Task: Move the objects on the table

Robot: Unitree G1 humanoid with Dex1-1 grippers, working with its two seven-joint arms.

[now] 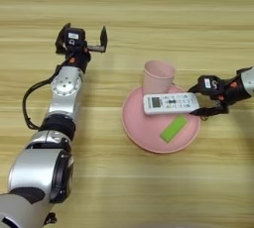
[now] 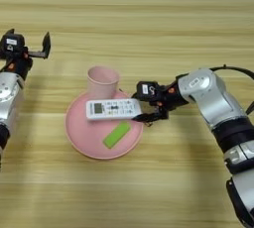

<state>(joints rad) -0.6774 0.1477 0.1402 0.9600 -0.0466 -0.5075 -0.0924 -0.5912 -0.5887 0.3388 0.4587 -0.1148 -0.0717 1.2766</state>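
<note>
Grasping the remote [image 2: 113, 109] by its end, the right gripper [image 2: 140, 104] holds it across the plate [image 2: 82, 140], in front of the cup [image 2: 102, 82] and behind the green bar [image 2: 116, 135]. Off to the left, the left gripper [image 1: 84, 36] is spread wide with nothing in it above the table [image 1: 149, 14].

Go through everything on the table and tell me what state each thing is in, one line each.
Pink cup: upright, open mouth up, at the plate's far edge.
Pink plate: flat on the table, holding cup and green bar.
White remote: held face up above the plate, its right end at the right pincer.
Green bar: lying flat on the plate.
Left pincer: open, empty, away from the plate.
Right pincer: at the remote's end.
</note>
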